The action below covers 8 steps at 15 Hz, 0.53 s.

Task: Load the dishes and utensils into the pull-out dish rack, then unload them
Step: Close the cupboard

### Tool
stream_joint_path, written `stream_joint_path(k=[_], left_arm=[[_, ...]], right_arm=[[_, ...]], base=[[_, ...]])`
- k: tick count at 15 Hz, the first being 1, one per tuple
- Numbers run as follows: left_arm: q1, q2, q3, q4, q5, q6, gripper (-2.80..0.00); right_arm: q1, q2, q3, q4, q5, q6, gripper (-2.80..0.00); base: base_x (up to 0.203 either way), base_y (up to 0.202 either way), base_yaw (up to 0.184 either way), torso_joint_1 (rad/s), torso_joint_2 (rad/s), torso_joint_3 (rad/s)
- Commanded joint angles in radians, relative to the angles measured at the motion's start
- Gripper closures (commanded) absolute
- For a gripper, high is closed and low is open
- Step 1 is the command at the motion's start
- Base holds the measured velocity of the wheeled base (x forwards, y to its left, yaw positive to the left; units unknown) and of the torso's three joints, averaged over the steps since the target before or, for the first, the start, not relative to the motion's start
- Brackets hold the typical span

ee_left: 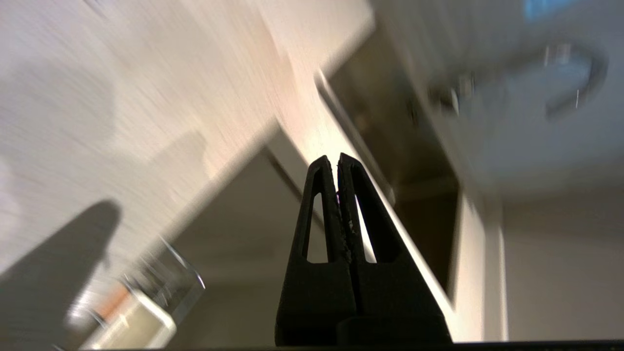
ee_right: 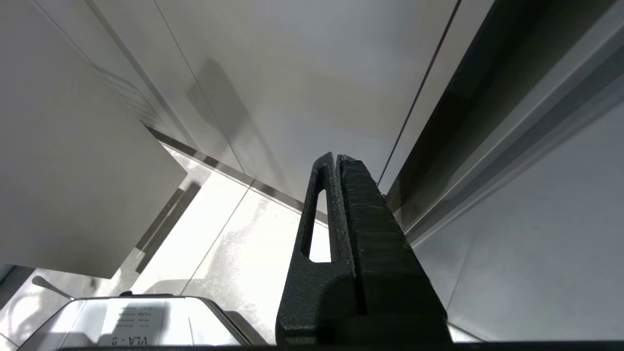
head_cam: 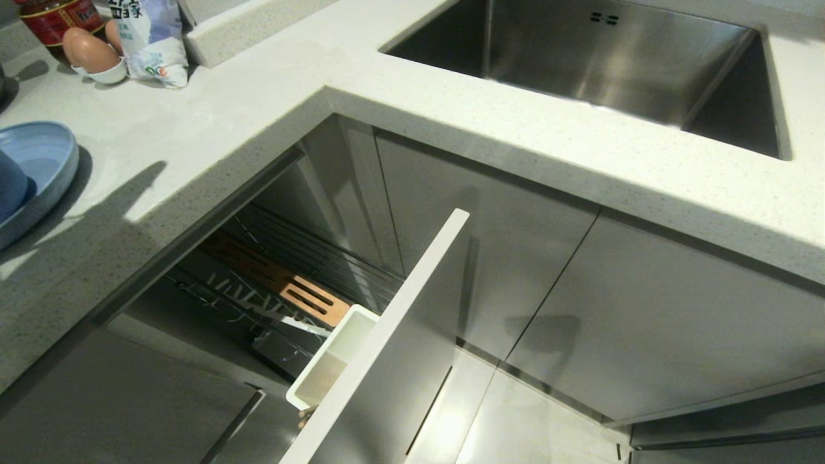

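Observation:
The pull-out dish rack (head_cam: 283, 283) stands drawn out from under the counter. It has chrome wires, a slotted wooden strip (head_cam: 309, 299), a white cutlery box (head_cam: 335, 361) and a white front panel (head_cam: 412, 303). On the counter's far left lies the light blue plate (head_cam: 45, 154) with the bowl (head_cam: 9, 183) resting on it, both cut off by the edge. The utensils are out of view. My left gripper (ee_left: 337, 158) is shut and empty, in the air over the counter's corner; the view is blurred. Low by the cabinet doors, my right gripper (ee_right: 336, 157) hangs shut on nothing. Neither arm shows in the head view.
A steel sink (head_cam: 612, 58) is set into the counter at the back right. Eggs in a small dish (head_cam: 90, 55), a white bag (head_cam: 151, 38) and a red jar (head_cam: 55, 19) stand at the back left. Grey cabinet doors (head_cam: 644, 309) close the space under the sink.

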<state>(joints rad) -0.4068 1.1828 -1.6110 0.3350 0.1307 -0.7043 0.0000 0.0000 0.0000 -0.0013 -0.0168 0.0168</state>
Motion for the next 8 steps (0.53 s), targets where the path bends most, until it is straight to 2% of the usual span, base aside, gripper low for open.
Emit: stream_joint_path(k=[1,2,4,6,8], left_arm=[[-0.168,0.074,-0.003,0.015,0.017,-0.004,0.00],[-0.280,0.093,0.002,0.029,0.041,-0.005,0.00],[-0.482,0.155,0.028,0.062,0.140,-0.006,0.00],[-0.588,0.266,0.067,0.092,0.247,-0.006,0.00],[-0.654,0.349,0.085,0.158,0.274,-0.007,0.00]], right_arm=[[0.000,0.000,0.000,0.000,0.000,0.000,0.00],[0.000,0.000,0.000,0.000,0.000,0.000,0.00],[0.000,0.000,0.002,0.000,0.000,0.000,0.00],[0.000,0.000,0.000,0.000,0.000,0.000,0.00],[0.000,0.000,0.000,0.000,0.000,0.000,0.00]], base=[[0.000,0.000,0.000,0.000,0.00,0.000],[0.000,0.000,0.000,0.000,0.00,0.000],[0.000,0.000,0.000,0.000,0.00,0.000],[0.000,0.000,0.000,0.000,0.00,0.000],[0.000,0.000,0.000,0.000,0.00,0.000]])
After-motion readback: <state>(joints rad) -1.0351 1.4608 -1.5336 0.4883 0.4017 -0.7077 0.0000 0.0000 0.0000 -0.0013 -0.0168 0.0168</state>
